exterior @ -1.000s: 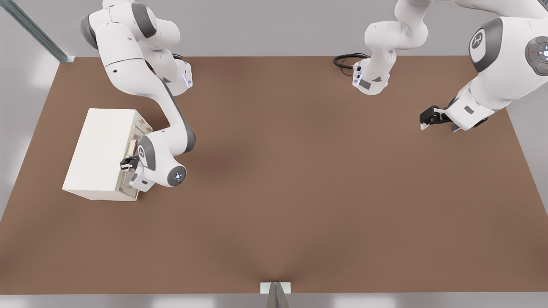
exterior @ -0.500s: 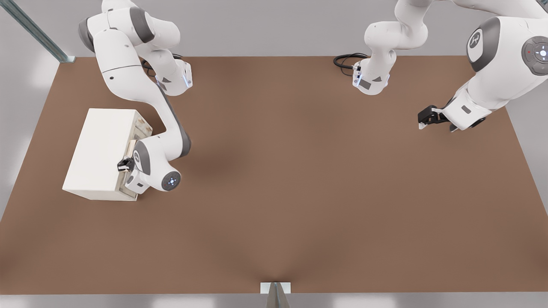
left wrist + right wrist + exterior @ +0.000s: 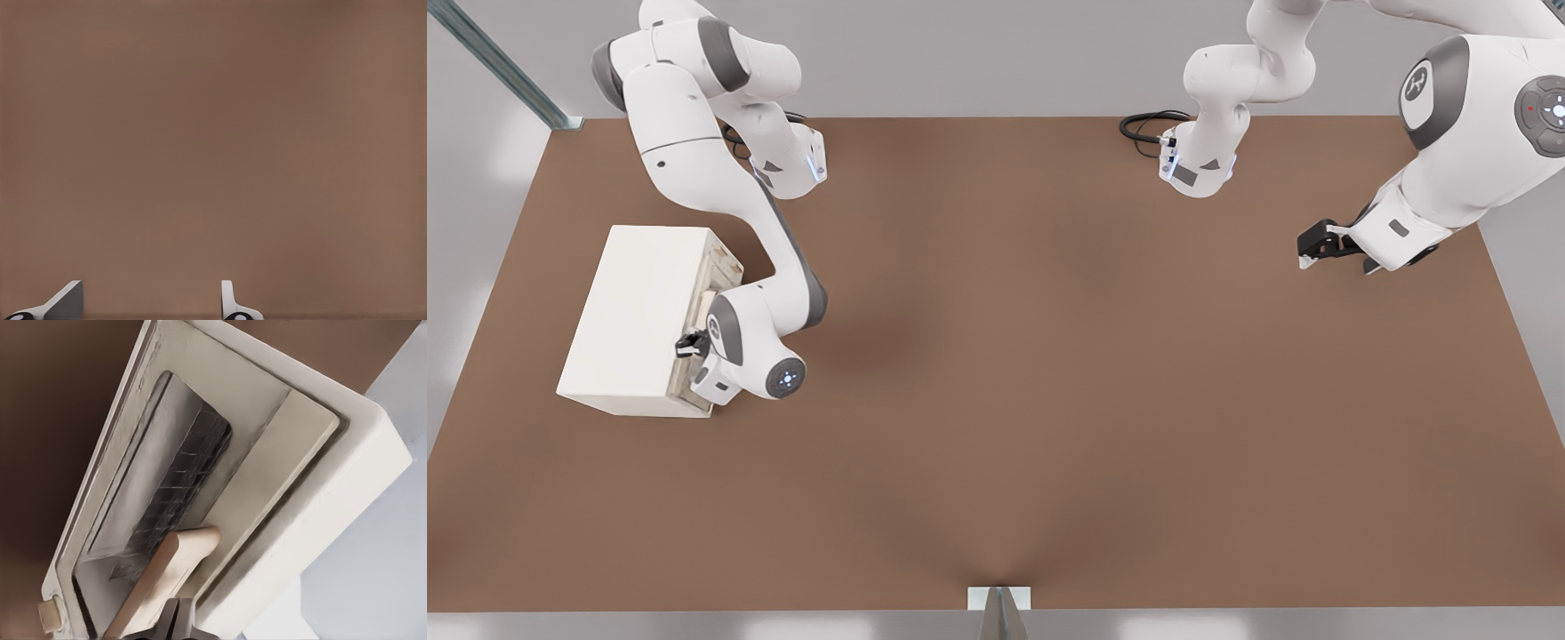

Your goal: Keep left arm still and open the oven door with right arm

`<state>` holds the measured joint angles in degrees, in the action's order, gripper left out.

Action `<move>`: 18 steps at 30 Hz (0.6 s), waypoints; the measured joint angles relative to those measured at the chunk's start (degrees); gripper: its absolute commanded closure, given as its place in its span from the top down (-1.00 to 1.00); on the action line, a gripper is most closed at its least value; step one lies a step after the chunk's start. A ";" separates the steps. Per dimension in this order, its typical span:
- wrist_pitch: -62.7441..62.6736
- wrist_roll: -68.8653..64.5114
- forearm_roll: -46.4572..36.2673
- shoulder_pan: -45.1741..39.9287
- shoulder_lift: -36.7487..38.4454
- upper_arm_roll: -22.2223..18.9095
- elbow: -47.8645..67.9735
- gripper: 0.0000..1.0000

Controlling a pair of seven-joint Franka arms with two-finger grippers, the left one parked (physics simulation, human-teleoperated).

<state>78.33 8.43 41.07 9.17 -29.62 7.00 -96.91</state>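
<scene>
The cream oven (image 3: 636, 316) stands at the front view's left on the brown table. Its door (image 3: 713, 263) faces the table's middle and shows only as a thin strip from above. In the right wrist view the oven door (image 3: 180, 480) is a cream frame around dark glass, with a pale wooden bar handle (image 3: 170, 577) across it. My right arm (image 3: 694, 151) bends down in front of the door. Its gripper (image 3: 687, 343) (image 3: 178, 623) is at the handle's level, fingers pressed together and lying against the handle's side.
The parked arm's black gripper (image 3: 1318, 244) hangs over the table at the front view's right. A black cable (image 3: 1143, 126) lies by that arm's base at the back edge. A metal post (image 3: 503, 67) slants at the back left corner.
My wrist shifted a little toward the oven and the table's front edge, then eased slightly back. The gripper stays at the handle. The oven has not moved.
</scene>
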 measured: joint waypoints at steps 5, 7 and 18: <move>-4.00 -0.72 -2.71 4.38 -4.55 0.18 11.79 1.00; -7.25 -1.35 -6.95 6.47 -6.25 0.14 22.12 1.00; -7.91 -3.85 -34.86 -10.93 23.05 -0.77 8.87 1.00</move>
<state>70.42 4.59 6.21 -1.76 -6.57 6.22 -88.04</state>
